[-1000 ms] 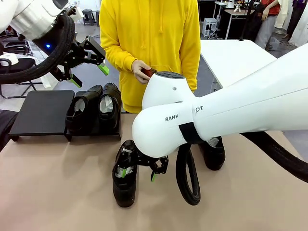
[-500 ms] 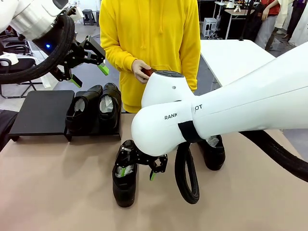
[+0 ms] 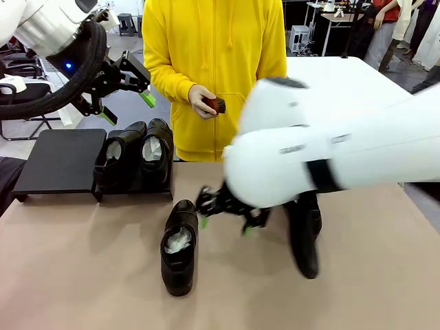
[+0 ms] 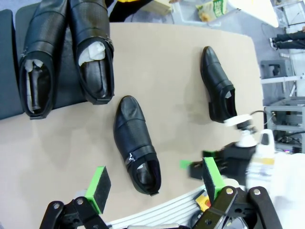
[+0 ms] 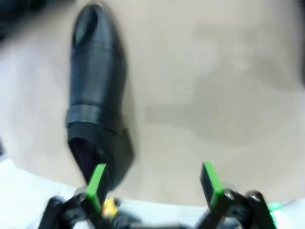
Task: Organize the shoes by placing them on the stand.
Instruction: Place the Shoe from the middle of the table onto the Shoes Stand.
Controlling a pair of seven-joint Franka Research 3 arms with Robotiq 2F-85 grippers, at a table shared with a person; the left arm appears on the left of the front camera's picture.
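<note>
Two black shoes (image 3: 120,159) (image 3: 157,152) stand side by side on the right panel of the black stand (image 3: 60,159). A third shoe (image 3: 180,246) lies on the tan table with white paper inside. The fourth shoe (image 3: 307,230) lies to the right, partly hidden behind my right arm. My right gripper (image 3: 225,225) is open and blurred, just right of the third shoe's toe. In the right wrist view that shoe (image 5: 97,95) sits to the left of the open gripper (image 5: 153,183). My left gripper (image 3: 127,108) hangs open high above the stand.
A person in a yellow hoodie stands at the far edge with a small reddish-brown brush (image 3: 215,104) in hand. The left wrist view looks down on all the shoes, with the pair on the stand (image 4: 40,57) and the table shoe (image 4: 136,138).
My right arm has swung quickly to the right, carrying its open gripper off the third shoe to its right side. The shoe stays put. The left arm has not moved.
</note>
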